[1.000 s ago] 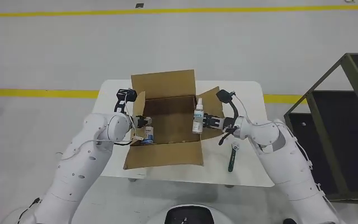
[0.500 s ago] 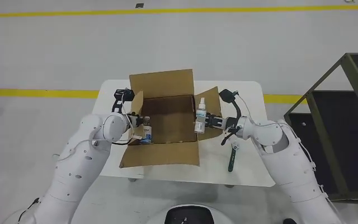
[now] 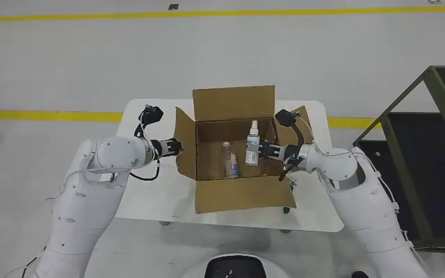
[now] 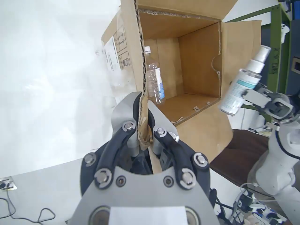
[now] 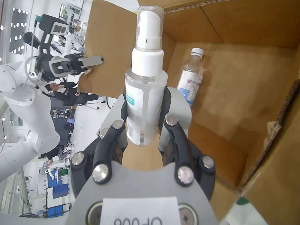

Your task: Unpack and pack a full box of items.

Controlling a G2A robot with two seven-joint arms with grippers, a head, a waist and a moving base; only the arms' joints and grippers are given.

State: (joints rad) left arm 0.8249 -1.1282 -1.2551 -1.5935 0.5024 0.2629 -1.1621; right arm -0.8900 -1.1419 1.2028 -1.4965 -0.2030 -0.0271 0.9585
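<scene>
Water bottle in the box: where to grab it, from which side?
Probably grip the water bottle across its mid-body, coming straight down through the open top of the box. It lies flat on the floor, cap toward the far wall, and the walls block side approaches.

Box (image 3: 240,194) of matt corrugated cardboard, spray bottle (image 3: 252,147) of clear glossy plastic.

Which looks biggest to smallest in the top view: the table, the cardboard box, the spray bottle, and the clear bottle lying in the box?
1. table
2. cardboard box
3. spray bottle and clear bottle: about alike. The spray bottle looks slightly longer, but it is held up nearer the camera, so I won't rank them.
</scene>
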